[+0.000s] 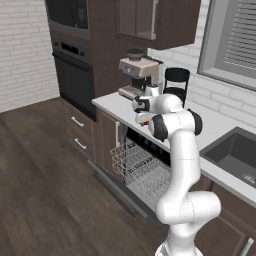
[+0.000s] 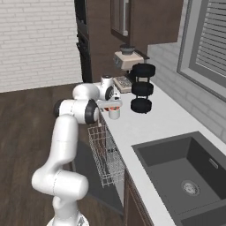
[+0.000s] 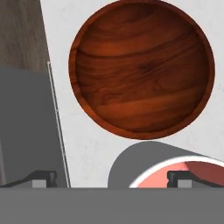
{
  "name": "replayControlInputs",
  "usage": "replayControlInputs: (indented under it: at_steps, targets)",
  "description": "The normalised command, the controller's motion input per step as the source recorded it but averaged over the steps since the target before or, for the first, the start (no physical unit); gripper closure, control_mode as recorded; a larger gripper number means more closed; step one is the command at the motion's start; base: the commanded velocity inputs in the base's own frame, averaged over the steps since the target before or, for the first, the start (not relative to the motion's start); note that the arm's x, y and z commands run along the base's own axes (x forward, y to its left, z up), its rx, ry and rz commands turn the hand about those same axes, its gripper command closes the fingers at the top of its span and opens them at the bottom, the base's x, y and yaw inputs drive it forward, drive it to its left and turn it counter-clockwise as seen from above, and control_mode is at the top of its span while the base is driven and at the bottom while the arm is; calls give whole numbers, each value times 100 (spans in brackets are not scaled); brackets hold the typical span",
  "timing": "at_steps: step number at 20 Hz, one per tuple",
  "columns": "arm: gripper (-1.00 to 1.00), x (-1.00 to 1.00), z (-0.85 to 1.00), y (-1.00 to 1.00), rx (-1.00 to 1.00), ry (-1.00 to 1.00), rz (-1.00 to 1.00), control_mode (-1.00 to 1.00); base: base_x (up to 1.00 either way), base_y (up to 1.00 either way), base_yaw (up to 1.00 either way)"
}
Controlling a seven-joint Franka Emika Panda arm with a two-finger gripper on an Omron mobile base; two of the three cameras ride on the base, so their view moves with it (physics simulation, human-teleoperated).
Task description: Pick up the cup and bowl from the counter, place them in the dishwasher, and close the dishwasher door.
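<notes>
Kitchen, items listed from left to right. Black wall oven [image 1: 74,70] set in the tall dark brown cabinet at the far left, a microwave [image 1: 68,15] built in above it. Drawer fronts [image 1: 80,132] with pale bar handles stand below the end of the counter [image 1: 112,106], a long pale grey-white top. Dishwasher [image 1: 145,142] under the counter, its door [image 1: 112,187] dropped flat toward the wood floor and a white wire rack [image 1: 137,167] drawn out over it; in the right base view the same rack [image 2: 103,154] juts out from the counter edge. Espresso machine [image 1: 137,75], cream and steel, on the counter against the cabinet side. Three-tier stand [image 2: 142,88] with black round trays, just right of the machine. Cup [image 2: 114,112], white with a salmon-red inside, upright on the counter near its front edge, directly beneath the gripper [image 2: 110,104]; in the hand view the cup [image 3: 148,168] sits at the bottom, right of centre, with the gripper [image 3: 113,178] spread wide, one fingertip [image 3: 43,178] outside the cup over the counter edge and the other over the red interior, nothing grasped. Bowl [image 3: 141,68], dark red-brown wood grain, empty, upright on the counter just beyond the cup, the two close but whether touching cannot be told. Dark grey sink [image 2: 185,170] set into the counter at the far right, below the window [image 2: 207,44] with slatted blinds.
</notes>
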Motion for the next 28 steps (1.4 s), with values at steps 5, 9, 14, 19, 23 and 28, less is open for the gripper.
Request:
replayControlInputs:
  at_steps: [5, 9, 14, 19, 23, 28]
  targets:
    - [-100, 7, -2, 0, 0, 0, 9, -100, 0, 0, 0]
    - [-100, 0, -3, 0, 0, 2, 8, -100, 0, 0, 0]
    - [100, 0, -7, 0, 0, 12, 7, -100, 0, 0, 0]
    - [100, -17, -1, 1, 0, 4, 1, -100, 0, 0, 0]
    - [100, -25, 0, 25, -1, 0, 1, -100, 0, 0, 0]
    - [100, -74, 9, 47, -10, -13, -3, -100, 0, 0, 0]
